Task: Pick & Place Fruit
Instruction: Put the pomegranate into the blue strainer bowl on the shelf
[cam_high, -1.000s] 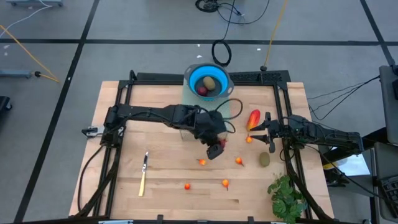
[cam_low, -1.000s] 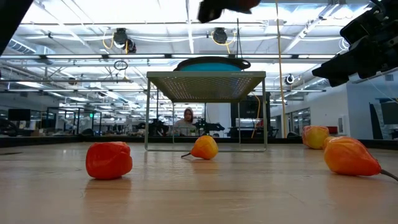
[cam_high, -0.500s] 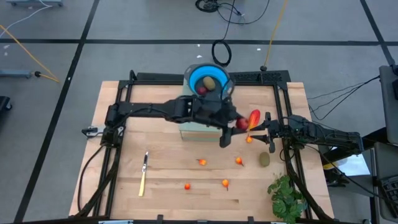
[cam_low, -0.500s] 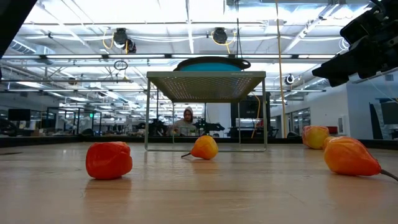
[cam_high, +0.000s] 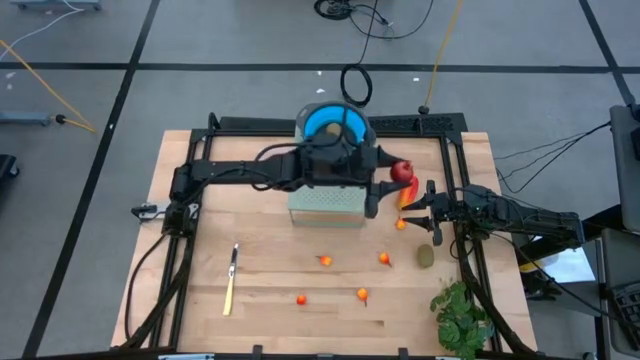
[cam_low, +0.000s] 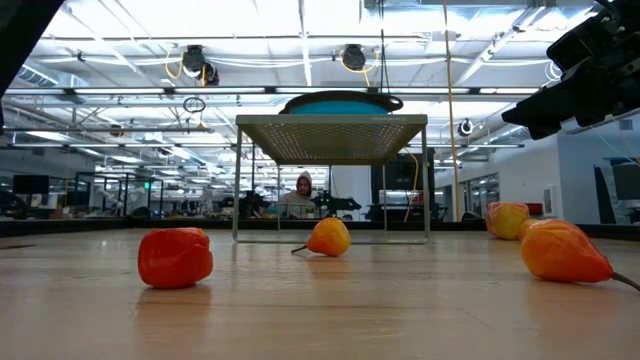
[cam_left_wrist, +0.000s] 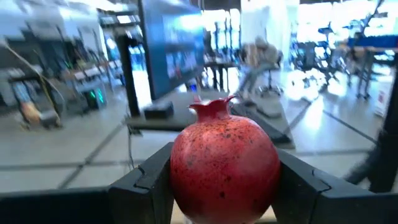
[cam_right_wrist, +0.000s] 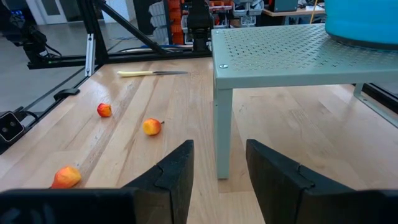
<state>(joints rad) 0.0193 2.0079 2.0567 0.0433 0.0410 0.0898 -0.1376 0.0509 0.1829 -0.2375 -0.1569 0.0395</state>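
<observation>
My left gripper is shut on a dark red pomegranate and holds it in the air just right of the perforated stand. The blue bowl stands on the stand, and my left arm covers much of it. Small orange fruits lie on the wooden table. An olive oval and a red-and-yellow piece lie near the right arm. My right gripper waits at the right, open, with nothing between its fingers. My left gripper pinches the pomegranate's two opposite sides between its two fingers. The fingers lie level and come from the table's left. The fruit is lifted clear of the table and stand, with its crown up in the wrist view.
A yellow-handled knife lies at the front left. A leafy green plant stands at the front right corner. A black frame runs round the table's far and side edges. People sit in the room behind.
My left gripper has risen from well above the table in front of the stand. It has gone toward the far right, beside the stand. It has tipped from pointing down to level and rolled. The pomegranate stayed in its fingers and rose with it.
</observation>
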